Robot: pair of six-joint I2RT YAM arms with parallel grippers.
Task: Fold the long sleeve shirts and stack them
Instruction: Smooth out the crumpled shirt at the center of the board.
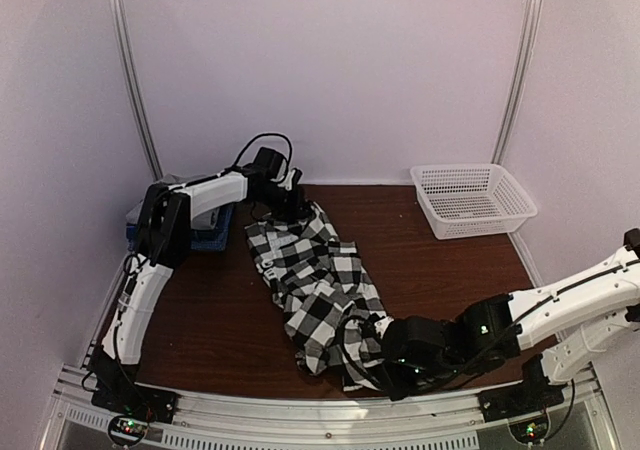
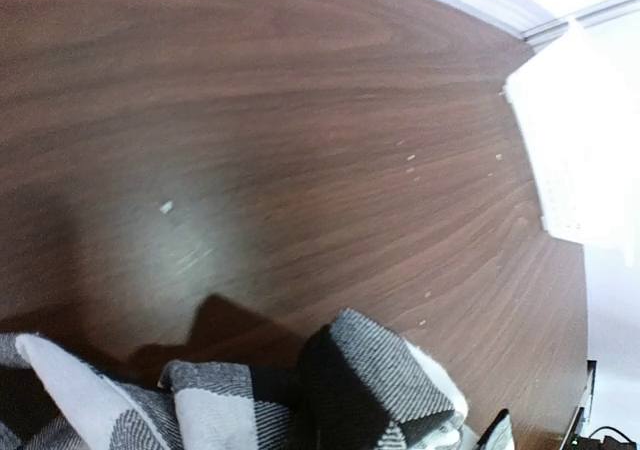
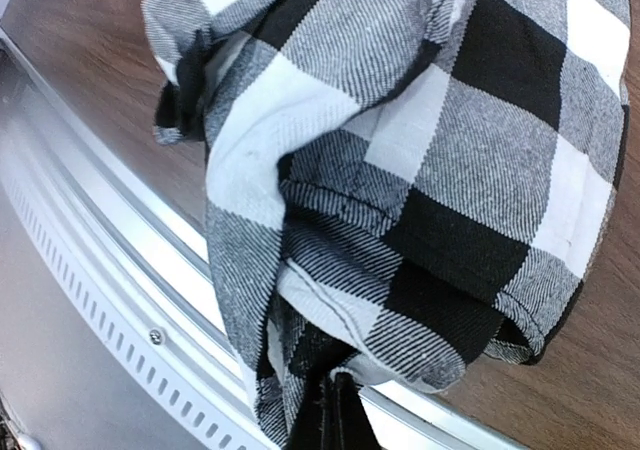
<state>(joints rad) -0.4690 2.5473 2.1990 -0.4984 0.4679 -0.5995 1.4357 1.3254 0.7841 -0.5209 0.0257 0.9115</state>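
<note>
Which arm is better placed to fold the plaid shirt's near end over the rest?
Probably right: the right gripper is shut on the plaid shirt at its near end; the left gripper pinches the far end.

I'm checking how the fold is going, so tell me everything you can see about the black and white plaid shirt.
The plaid shirt is woven cloth in large black, white and grey checks. It lies crumpled, stretched into a diagonal band across the brown table, not yet folded. The left gripper is shut on its far end, the right gripper on its bunched near end by the metal rail.
</note>
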